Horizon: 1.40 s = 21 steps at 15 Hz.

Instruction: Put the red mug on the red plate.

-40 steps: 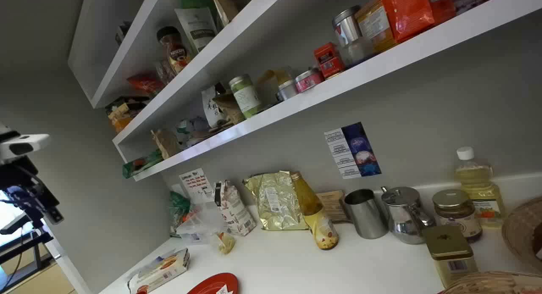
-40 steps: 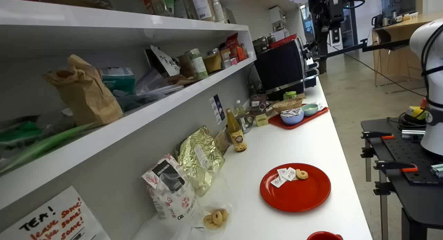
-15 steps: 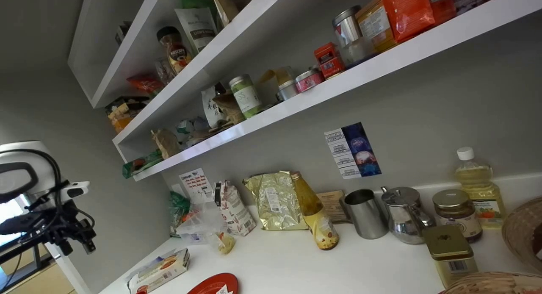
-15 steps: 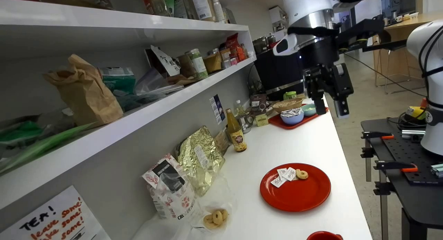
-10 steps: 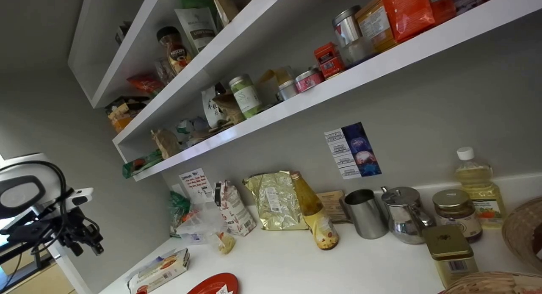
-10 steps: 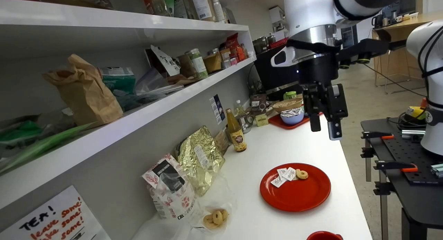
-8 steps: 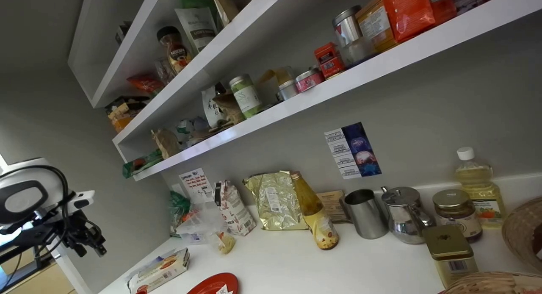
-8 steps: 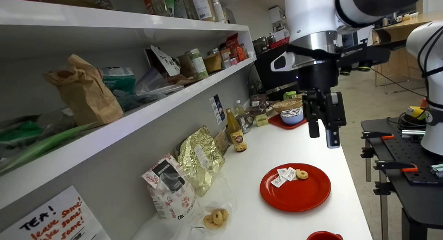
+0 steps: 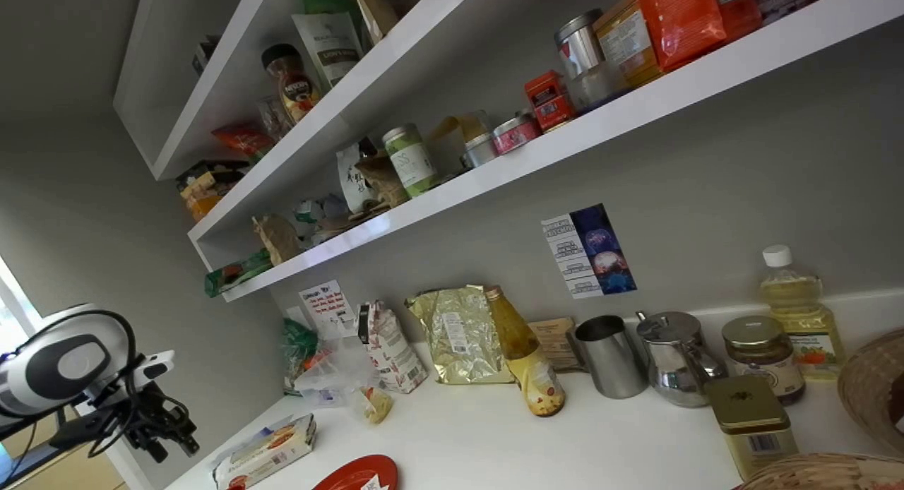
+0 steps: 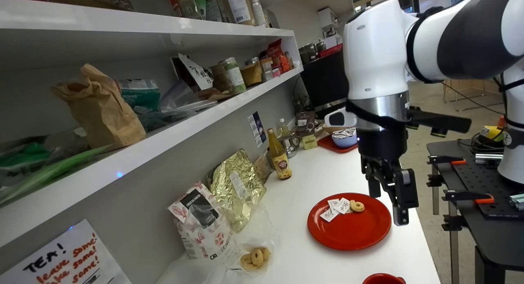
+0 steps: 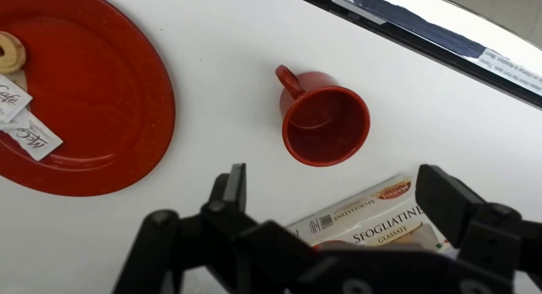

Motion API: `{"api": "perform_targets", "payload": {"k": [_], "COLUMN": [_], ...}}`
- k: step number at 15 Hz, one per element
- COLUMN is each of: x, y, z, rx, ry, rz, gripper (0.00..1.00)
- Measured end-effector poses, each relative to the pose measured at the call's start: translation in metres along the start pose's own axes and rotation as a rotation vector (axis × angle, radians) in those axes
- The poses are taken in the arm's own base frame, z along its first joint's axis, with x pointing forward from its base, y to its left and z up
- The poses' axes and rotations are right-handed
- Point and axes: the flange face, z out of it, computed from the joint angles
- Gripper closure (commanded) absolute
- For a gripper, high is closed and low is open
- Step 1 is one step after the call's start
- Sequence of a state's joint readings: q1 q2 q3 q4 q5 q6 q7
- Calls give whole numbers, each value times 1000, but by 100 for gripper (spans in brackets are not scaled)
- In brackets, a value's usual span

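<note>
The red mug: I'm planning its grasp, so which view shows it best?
The wrist view: the red mug is uncovered there, handle and open mouth showing. In an exterior view, the bottom edge crops the mug, leaving only its top. In an exterior view with the red plate cropped, I can't make out the mug.

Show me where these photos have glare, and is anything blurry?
In the wrist view, the tool, close up, looks soft, the red mug crisper, and the red plate carries a pale arc of glare; in an exterior view, the gold foil bag glints and a blue speck shows on the front edge of the lower shelf.
</note>
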<state>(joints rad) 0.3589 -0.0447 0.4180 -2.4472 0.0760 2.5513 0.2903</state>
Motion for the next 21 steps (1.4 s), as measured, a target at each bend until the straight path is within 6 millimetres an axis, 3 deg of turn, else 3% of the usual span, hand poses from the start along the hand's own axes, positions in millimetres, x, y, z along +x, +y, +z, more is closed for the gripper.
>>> {"api": "perform_targets", "payload": {"k": [4, 11, 16, 21], "x": [16, 60, 58, 54], "y": [-1, -1, -11, -25], "z": [34, 75, 114, 131], "rx": [-52, -53, -42, -35], "ry": [-35, -59, -125, -167], "rz": [-22, -16, -20, -25], "gripper": [0, 0, 0, 0]}}
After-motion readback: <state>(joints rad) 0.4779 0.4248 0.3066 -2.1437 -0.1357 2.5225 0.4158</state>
